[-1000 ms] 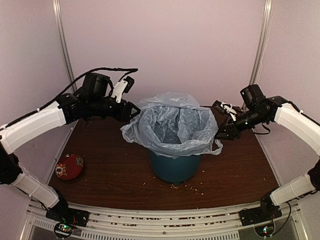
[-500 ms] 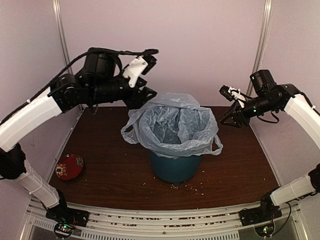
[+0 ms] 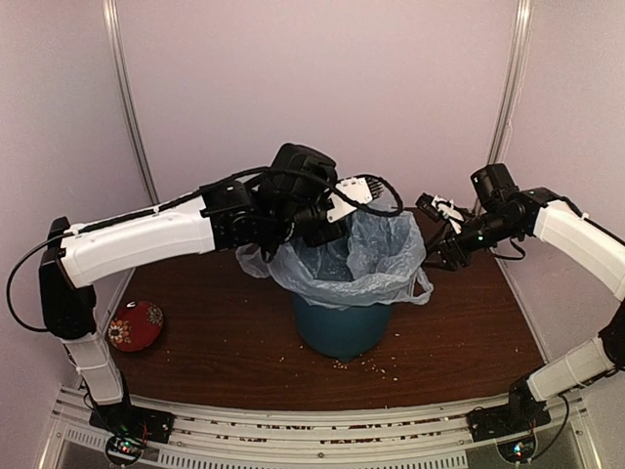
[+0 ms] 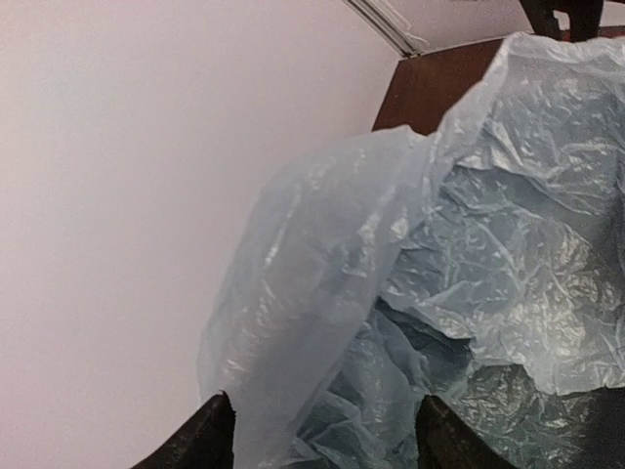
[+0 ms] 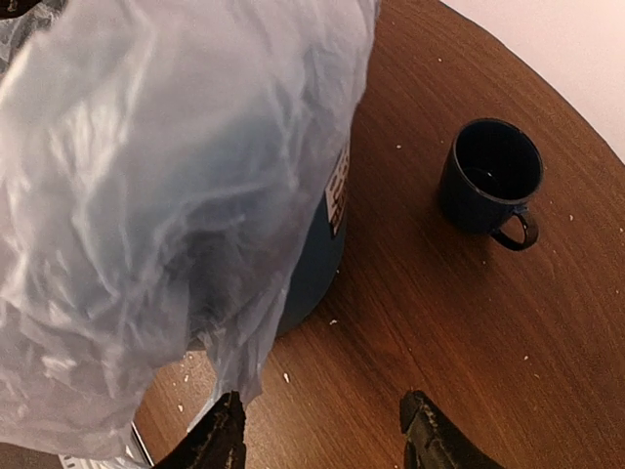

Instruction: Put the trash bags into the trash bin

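The pale blue-grey trash bag (image 3: 363, 262) lines the round teal trash bin (image 3: 342, 330), its edges folded out over the rim. My left gripper (image 3: 327, 227) reaches over the bin's back left rim. In the left wrist view it (image 4: 322, 442) is open, with a raised fold of the bag (image 4: 312, 264) standing between its spread jaws. My right gripper (image 3: 437, 256) is open and empty beside the bag's right edge. In the right wrist view it (image 5: 322, 440) hangs over bare table, with the bag (image 5: 166, 195) and the bin (image 5: 317, 259) to its left.
A small dark blue mug (image 5: 488, 176) stands on the brown table behind the bin. A red bowl (image 3: 135, 324) sits at the table's left edge. Crumbs (image 3: 366, 366) lie in front of the bin. Walls enclose the back and sides.
My left arm has swung from the left, up and then over the bin's back rim. My right gripper rose, then came back down to the bag's right edge.
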Tool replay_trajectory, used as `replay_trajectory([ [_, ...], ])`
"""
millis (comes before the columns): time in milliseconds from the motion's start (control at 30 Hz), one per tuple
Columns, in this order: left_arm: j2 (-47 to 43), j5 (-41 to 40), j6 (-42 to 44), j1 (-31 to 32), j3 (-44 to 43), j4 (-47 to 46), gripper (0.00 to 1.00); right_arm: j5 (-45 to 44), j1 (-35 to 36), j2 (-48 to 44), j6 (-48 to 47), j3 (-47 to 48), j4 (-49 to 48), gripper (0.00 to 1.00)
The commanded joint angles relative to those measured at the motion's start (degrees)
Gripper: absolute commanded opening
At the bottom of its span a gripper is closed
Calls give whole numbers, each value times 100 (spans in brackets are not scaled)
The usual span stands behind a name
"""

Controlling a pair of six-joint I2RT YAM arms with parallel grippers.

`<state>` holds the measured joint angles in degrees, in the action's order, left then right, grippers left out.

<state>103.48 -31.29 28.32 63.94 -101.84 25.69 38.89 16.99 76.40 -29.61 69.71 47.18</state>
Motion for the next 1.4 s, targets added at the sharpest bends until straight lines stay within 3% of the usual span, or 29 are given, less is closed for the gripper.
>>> replay_trajectory([
  [0,94,-555,548,-30,-121,-989,66,610,-20,71,128,-67,-371,55],
  [433,1009,-430,862,-71,-1087,-798,65,1101,-23,-165,74,-490,-450,41],
  [533,956,-391,913,-71,-1051,-874,62,1221,-22,-157,77,-580,-542,29],
  [733,1198,-443,978,-190,-1468,-865,37,1499,-21,6,-164,-504,-259,0],
  [1033,1661,324,584,-650,-2173,-600,0,1313,-25,-93,-43,-730,-494,0],
  [1233,2072,1366,-277,-1166,-2908,62,0,1226,-25,-21,-46,-789,-526,0],
  [1367,2051,2383,-1150,-1655,-2798,354,0,1180,-23,4,17,-846,-603,0],
])
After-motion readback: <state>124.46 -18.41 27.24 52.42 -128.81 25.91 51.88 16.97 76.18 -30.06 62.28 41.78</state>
